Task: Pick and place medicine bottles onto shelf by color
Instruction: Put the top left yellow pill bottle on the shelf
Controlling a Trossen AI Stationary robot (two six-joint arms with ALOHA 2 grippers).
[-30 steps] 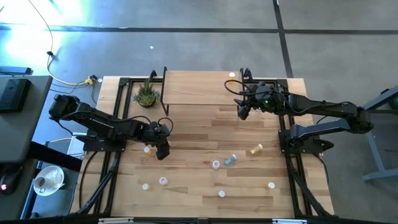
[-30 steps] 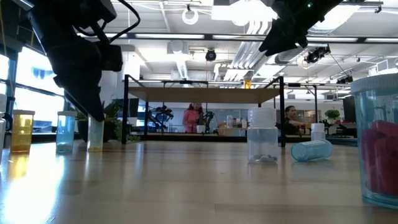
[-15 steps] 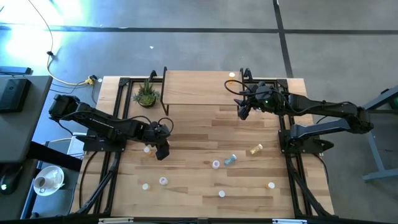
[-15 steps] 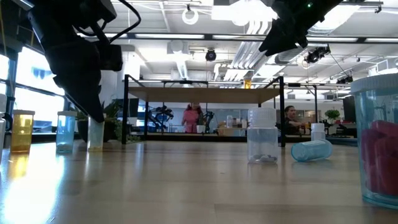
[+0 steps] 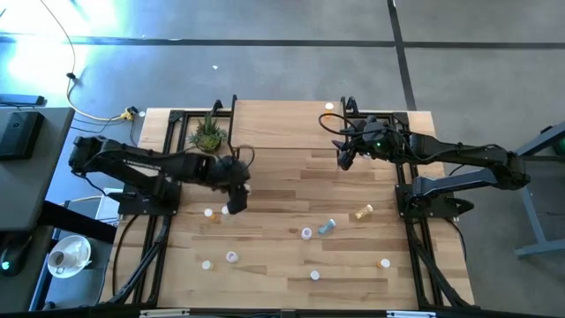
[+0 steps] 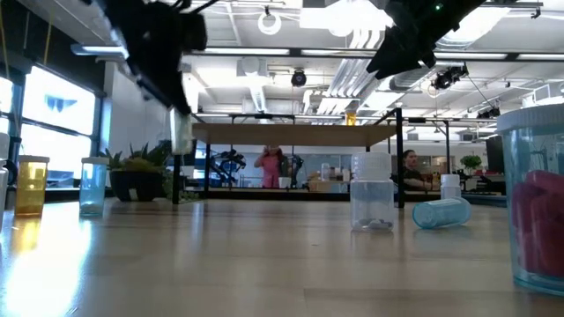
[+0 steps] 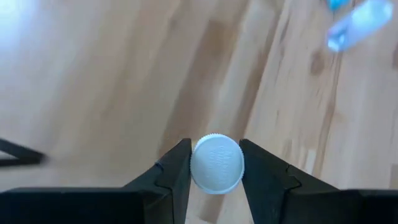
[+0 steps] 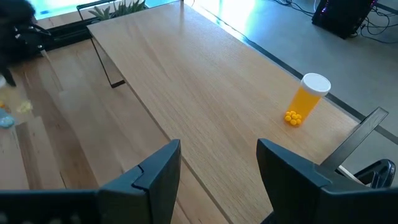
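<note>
The left tool [image 7: 214,168] is clamped on a pale white-capped bottle [image 7: 216,163], held clear above the worktop [image 5: 291,190] near the shelf's [image 5: 282,124] left front leg. The right tool [image 8: 217,165] hangs over the shelf with fingers apart; one orange bottle [image 8: 305,99] stands at the shelf's far right corner.

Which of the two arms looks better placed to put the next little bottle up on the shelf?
The left. Its gripper is shut on a white-capped bottle lifted off the table. The right gripper is open and empty over the shelf, where one orange bottle stands.
</note>
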